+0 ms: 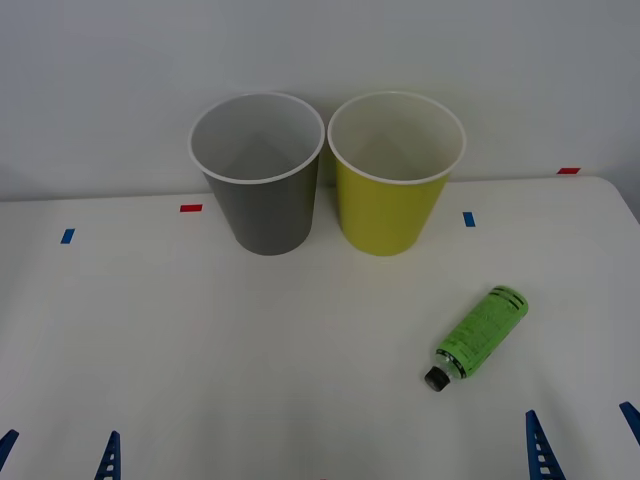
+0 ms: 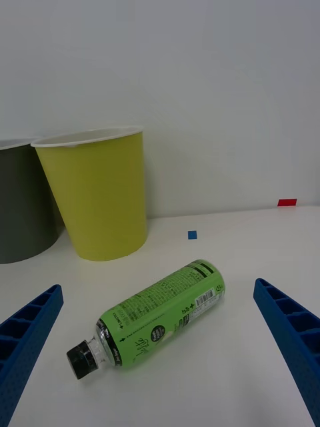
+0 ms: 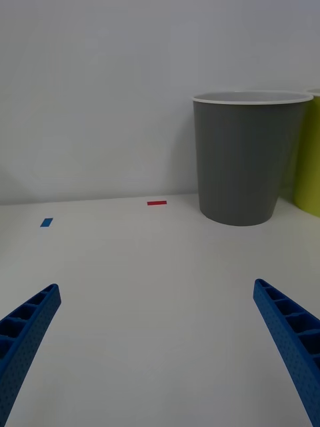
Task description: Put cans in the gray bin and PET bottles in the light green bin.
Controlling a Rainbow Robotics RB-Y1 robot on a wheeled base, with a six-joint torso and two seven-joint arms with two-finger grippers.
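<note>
Centrally, 2 upright bins touch at the wall: gray bin (image 1: pixel 258 175) left, light green bin (image 1: pixel 393 175) right. PET bottle (image 1: pixel 480 335) lies on the white surface (image 1: pixel 200 340), cap toward the robot, before the right gripper (image 1: pixel 585 440). Left gripper (image 1: pixel 60 455) hovers well above the table; both pairs of fingers (image 2: pixel 290 333) spread apart, holding nothing.

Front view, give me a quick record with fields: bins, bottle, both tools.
gray bin: upright at the table's back, left of the green one
light green bin: upright beside it, close
PET bottle: lying on its side on the table, cap toward the robot, in front of the right tool
left tool: open, well above the table at the near edge
right tool: open, near edge
</note>
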